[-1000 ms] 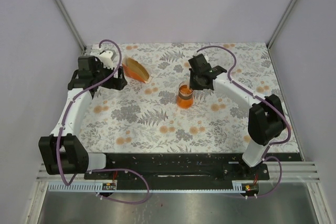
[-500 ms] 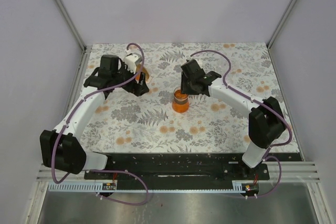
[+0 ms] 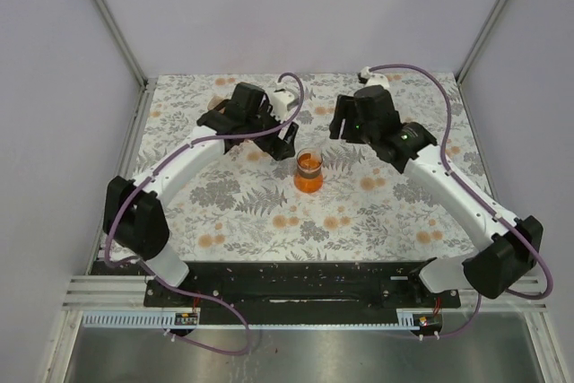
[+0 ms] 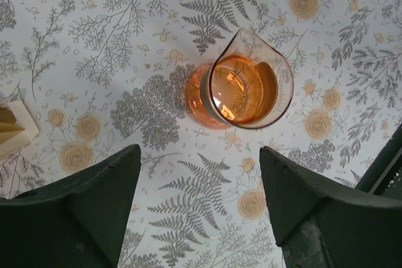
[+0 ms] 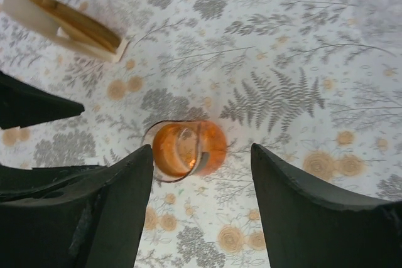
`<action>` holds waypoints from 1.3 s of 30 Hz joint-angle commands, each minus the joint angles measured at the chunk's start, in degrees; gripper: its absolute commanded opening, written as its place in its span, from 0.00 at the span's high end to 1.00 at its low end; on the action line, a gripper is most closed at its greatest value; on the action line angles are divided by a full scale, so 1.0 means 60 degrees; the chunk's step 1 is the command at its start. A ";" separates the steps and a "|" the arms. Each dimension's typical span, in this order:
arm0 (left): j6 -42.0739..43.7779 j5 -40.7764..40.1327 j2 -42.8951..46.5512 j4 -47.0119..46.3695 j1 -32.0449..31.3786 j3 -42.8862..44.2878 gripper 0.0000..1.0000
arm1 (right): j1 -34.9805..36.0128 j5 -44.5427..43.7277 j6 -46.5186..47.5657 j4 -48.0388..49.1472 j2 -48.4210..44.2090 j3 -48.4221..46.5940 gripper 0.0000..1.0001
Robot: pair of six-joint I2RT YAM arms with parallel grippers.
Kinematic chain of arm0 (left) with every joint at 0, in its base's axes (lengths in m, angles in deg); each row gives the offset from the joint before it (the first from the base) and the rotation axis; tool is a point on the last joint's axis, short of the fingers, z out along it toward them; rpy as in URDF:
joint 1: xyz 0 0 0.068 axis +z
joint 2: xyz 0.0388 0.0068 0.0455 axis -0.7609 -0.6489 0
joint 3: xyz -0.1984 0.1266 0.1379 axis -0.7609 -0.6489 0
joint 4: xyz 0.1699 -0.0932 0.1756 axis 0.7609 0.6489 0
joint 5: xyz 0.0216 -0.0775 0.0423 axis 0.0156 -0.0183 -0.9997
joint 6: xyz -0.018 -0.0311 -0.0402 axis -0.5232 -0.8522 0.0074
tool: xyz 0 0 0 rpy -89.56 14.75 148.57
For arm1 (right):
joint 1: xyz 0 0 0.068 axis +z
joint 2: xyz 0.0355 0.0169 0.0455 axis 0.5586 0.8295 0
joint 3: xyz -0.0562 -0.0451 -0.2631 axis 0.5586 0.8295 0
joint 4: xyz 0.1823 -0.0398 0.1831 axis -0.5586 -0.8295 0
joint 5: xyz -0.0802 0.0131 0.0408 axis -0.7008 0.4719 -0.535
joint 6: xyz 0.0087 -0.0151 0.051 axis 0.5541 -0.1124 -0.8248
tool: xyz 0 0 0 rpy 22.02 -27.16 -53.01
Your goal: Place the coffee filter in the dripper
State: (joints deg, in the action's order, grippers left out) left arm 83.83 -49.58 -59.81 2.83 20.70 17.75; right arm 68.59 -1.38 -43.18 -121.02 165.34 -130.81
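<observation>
Your dripper (image 3: 308,170) stands upright mid-cloth on the floral tablecloth (image 3: 233,204), clear cone up, orange base below. You see a tan patch (image 4: 267,85) inside; whether it's the coffee filter is unclear.

Left gripper (image 4: 200,152) swung over from the paper holder (image 5: 69,20) to the dripper (image 3: 308,170); right gripper (image 5: 201,149) opened up and pulled back from it.

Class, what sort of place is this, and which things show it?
Probably a robot test cell, not a kitchen: left arm and right arm bolted to a black base plate, bare white walls in a metal frame, a floral tablecloth under a dripper.
</observation>
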 commanded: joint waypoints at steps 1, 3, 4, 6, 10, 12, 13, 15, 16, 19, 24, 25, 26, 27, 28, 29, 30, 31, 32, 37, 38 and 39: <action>0.0005 -0.0893 -0.0849 0.0296 -0.0290 0.1147 0.23 | -0.1112 0.0186 0.0370 -0.0176 -0.0429 0.0590 0.29; 0.0019 -0.0763 -0.1274 0.0633 -0.0437 0.1630 0.29 | -0.1318 0.0173 0.0473 -0.0176 -0.0561 0.0825 0.29; 0.0034 -0.0719 -0.1407 0.0750 -0.0510 0.1777 0.31 | -0.1406 0.0158 0.0502 -0.0176 -0.0648 0.0957 0.29; 0.0048 -0.0645 -0.1627 0.0751 -0.0627 0.1954 0.34 | -0.1538 0.0143 0.0546 -0.0132 -0.0693 0.1206 0.29; 0.0136 -0.0644 -0.1905 0.0766 -0.0876 0.2159 0.35 | -0.1670 0.0158 0.0649 -0.0132 -0.0708 0.1412 0.29; 0.0151 -0.0849 -0.2110 0.0751 -0.0979 0.2232 0.35 | -0.1700 0.0158 0.0664 -0.0147 -0.0678 0.1485 0.29; 0.0108 -0.0922 -0.2256 0.0766 -0.1023 0.2291 0.36 | -0.1714 0.0173 0.0664 -0.0147 -0.0664 0.1500 0.29; 0.0092 -0.1098 -0.2520 0.0853 -0.1096 0.2437 0.42 | -0.1729 0.0231 0.0693 -0.0132 -0.0649 0.1486 0.29; 0.0150 -0.1171 -0.2637 0.0926 -0.1140 0.2510 0.46 | -0.1744 0.0217 0.0722 -0.0132 -0.0678 0.1471 0.29; 0.0472 -0.1129 -0.2770 0.0986 -0.1199 0.2540 0.64 | -0.1831 0.0071 0.0868 -0.0118 -0.0722 0.1456 0.29; 0.1687 -0.1099 -0.2624 0.0956 -0.1462 0.2394 0.90 | -0.2270 -0.0120 0.1030 -0.0103 -0.0752 0.1456 0.30; 0.2037 -0.1070 -0.2595 0.0956 -0.1492 0.2365 0.96 | -0.2358 -0.0091 0.1059 -0.0074 -0.0752 0.1456 0.30; 0.2316 -0.1055 -0.2537 0.0956 -0.1536 0.2350 0.99 | -0.2460 -0.0076 0.1103 0.0028 -0.0723 0.1442 0.30; 0.2667 -0.0968 -0.2478 0.0956 -0.1551 0.2335 1.00 | -0.2578 -0.0062 0.1132 0.0087 -0.0693 0.1398 0.30; 0.3033 -0.0895 -0.2419 0.0956 -0.1565 0.2321 1.00 | -0.2680 -0.0120 0.1147 0.0146 -0.0649 0.1369 0.30; 0.3385 -0.0749 -0.2361 0.0956 -0.1565 0.2292 1.00 | -0.2797 -0.0149 0.1205 0.0262 -0.0577 0.1354 0.30; 0.3780 -0.0617 -0.2331 0.0956 -0.1565 0.2248 1.00 | -0.2929 -0.0193 0.1235 0.0365 -0.0489 0.1339 0.30; 0.4103 -0.0456 -0.2273 0.0956 -0.1551 0.2204 1.00 | -0.3133 -0.0194 0.1264 0.0511 -0.0386 0.1296 0.30; 0.4469 -0.0338 -0.2229 0.0956 -0.1565 0.2116 1.00 | -0.3382 -0.0179 0.1279 0.0643 -0.0211 0.1223 0.30; 0.5511 -0.0221 -0.2389 0.1102 -0.1551 0.2174 1.00 | -0.4759 0.0056 0.1177 0.1229 0.1076 0.0374 0.31; 0.5614 -0.0191 -0.2448 0.1161 -0.1565 0.2232 1.00 | -0.4921 0.0041 0.1177 0.1346 0.1544 0.0068 0.31; 0.5644 -0.0162 -0.2521 0.1161 -0.1565 0.2262 1.00 | -0.5111 0.0041 0.1133 0.1434 0.1882 -0.0167 0.31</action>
State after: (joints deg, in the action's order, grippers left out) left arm 111.28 -52.64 -76.66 9.12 11.30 30.36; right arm 41.71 -0.39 -36.49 -117.66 170.19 -125.56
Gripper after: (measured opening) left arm 0.028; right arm 0.695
